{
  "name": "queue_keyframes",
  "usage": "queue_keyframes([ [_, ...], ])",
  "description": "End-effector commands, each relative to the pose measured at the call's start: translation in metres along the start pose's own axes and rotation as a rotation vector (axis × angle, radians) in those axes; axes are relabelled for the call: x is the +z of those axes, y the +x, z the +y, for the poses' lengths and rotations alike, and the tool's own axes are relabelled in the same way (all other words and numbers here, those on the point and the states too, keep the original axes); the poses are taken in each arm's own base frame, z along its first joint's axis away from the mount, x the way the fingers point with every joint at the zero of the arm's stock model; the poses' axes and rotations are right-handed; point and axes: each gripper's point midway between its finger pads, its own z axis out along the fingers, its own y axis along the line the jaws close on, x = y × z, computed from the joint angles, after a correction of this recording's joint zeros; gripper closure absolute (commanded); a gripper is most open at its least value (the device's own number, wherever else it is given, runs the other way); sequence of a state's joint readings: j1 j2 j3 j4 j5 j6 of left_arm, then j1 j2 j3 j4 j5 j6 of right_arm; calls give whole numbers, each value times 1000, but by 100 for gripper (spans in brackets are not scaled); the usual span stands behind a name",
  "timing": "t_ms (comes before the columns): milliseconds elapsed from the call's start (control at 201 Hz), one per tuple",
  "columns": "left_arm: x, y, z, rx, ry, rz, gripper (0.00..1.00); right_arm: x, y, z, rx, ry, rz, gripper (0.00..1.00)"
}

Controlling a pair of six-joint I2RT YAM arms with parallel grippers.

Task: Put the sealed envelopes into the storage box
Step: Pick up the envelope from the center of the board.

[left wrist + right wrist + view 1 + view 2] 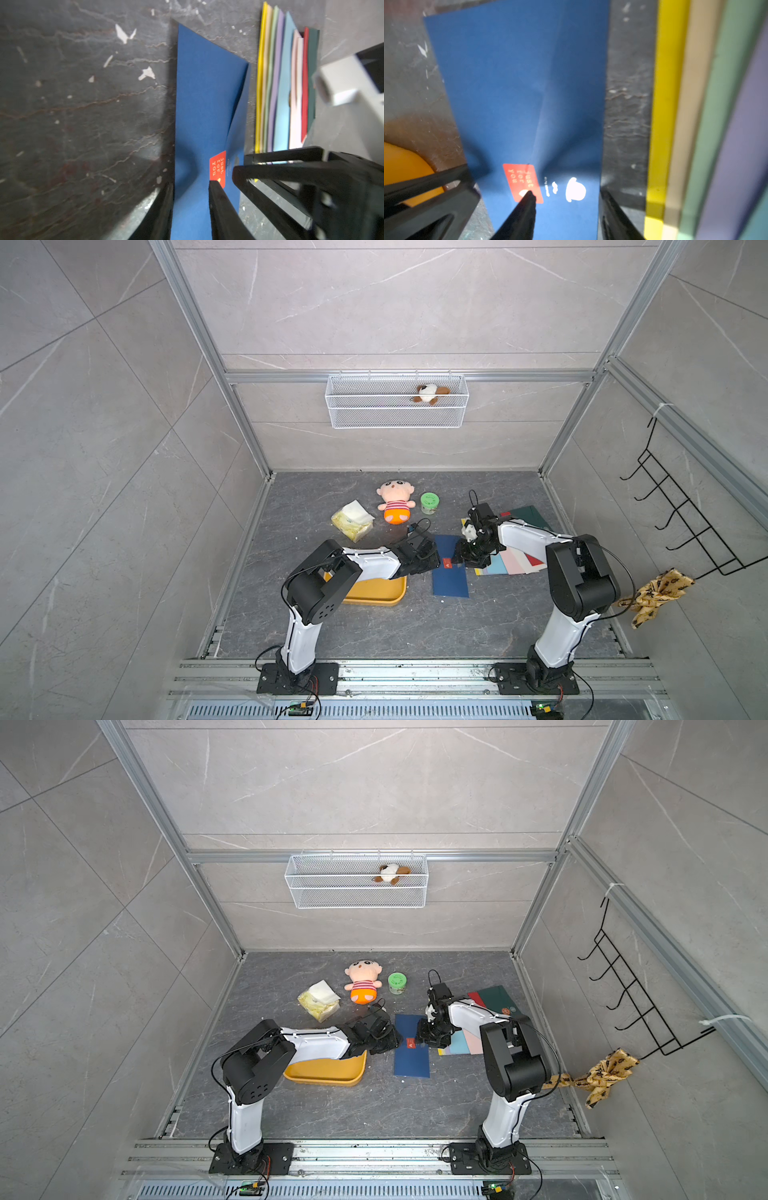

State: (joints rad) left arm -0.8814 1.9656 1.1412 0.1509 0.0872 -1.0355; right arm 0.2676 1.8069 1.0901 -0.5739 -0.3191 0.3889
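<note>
My left gripper (191,187) has its jaws partly apart. One fingertip is at the red seal (217,168) on the face of the navy envelope (451,580). The other sits just off the envelope's long edge. My right gripper (566,193) meets the envelope from the opposite long edge. Its jaws are also partly apart, with one fingertip at the seal. The paper bows up between the two grippers with a soft crease. I cannot tell whether either gripper has a firm hold.

To do this well, I judge one gripper should pin the paper while the other closes on the raised edge. Squeezing from both sides risks a hard fold. After that comes a low carry to the storage box (382,593), a mustard tray near the envelope, partly hidden under the left arm.

The other sealed envelopes (515,564) lie fanned in a stack just beside the navy one, partly under the right arm.

The counter (374,626) is dark grey, stone-patterned and flecked with pale scraps. Further back lie a tissue pack (352,520), a plush doll (395,504) and a green tub (429,502). Pale grey tiled walls enclose the space. A white wire basket (397,418) on the back wall holds a small plush toy (430,393). A black hook rack (685,514) on the side wall carries a yellow patterned cloth (656,593).
</note>
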Motion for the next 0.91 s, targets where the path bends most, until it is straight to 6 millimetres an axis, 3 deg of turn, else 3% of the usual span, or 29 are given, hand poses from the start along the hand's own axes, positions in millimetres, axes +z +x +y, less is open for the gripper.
queue_keyframes([
  [0, -25, -9, -67, 64, 250, -25, 67, 12, 11, -1, 39, -54, 25, 50],
  [194, -31, -5, -75, 95, 307, -18, 68, 11, 10, -1, 45, -70, 13, 50],
  [373, -29, -7, -66, 92, 274, -19, 74, 9, 9, -1, 47, -83, 0, 49],
  [468, -31, -10, -61, 106, 242, -28, 82, 3, 7, 2, 44, -95, -18, 45],
  [552, -36, -14, -55, 120, 216, -38, 99, -8, 3, 10, 26, -124, -48, 42],
  [592, -40, -17, -54, 126, 217, -44, 100, -17, -1, 16, 9, -140, -71, 41],
  [712, -69, -35, -59, 152, 267, -92, 100, -55, -13, 43, -54, -253, -189, 38],
  [901, -152, -59, -89, 237, 469, -215, 100, -118, -14, 94, -157, -506, -354, 33],
])
